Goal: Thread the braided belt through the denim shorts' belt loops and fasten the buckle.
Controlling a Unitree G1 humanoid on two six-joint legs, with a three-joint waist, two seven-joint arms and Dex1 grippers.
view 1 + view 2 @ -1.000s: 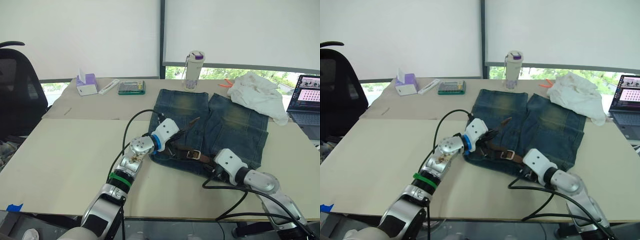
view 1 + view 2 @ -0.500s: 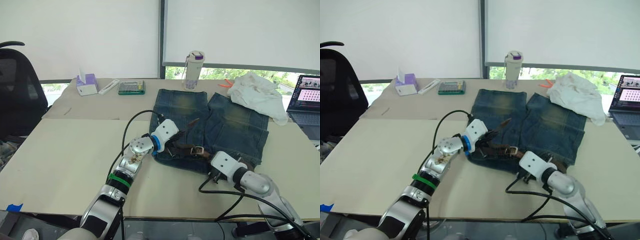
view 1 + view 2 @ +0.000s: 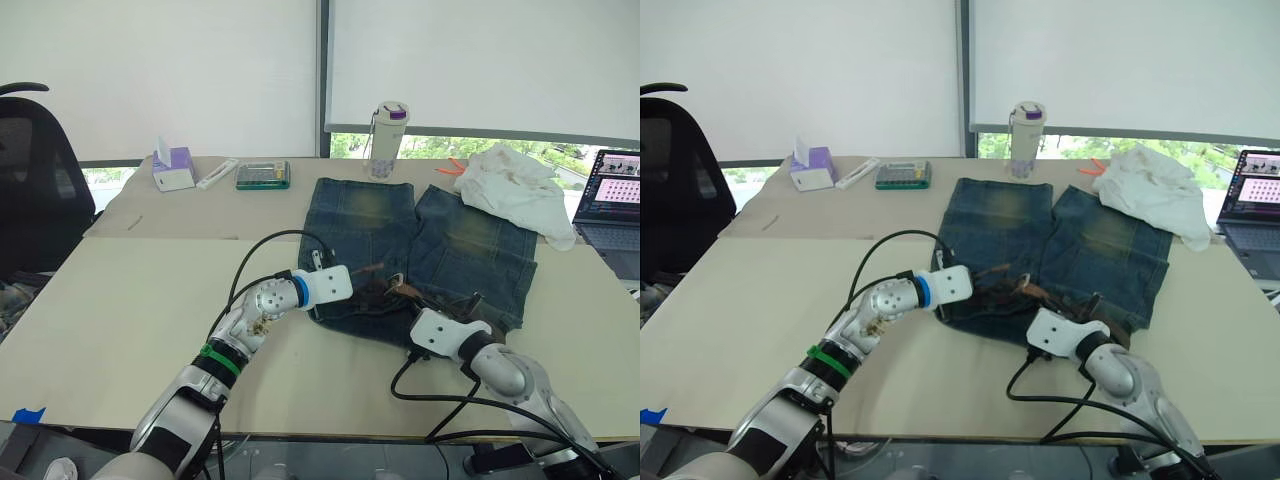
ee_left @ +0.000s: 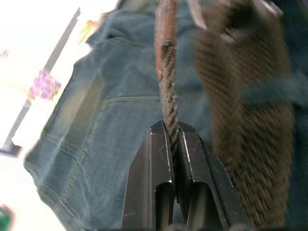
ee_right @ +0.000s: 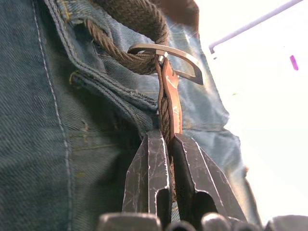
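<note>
The denim shorts are laid flat on the counter, waistband toward the robot and legs pointing to 12 o'clock. The braided belt is seen lying along the waistband, and in the left wrist view one belt loop is crossed over a run of the strap, so threading is judged at least partly done; the remaining loops cannot be made out. At the left end of the waistband, the left pincer is pressed together on the belt, with the braided strap pinched edge-on between its fingers. Near the middle of the waistband, the buckle is seen as a silver frame with the strap looped onto it. To the right, at roughly 5 o'clock from the shorts' centre, the right pincer is closed on the short strap piece just below the buckle. The belt's tip has not yet been passed through the frame, so fastening is judged still outstanding. The two held ends are near each other but apart.
</note>
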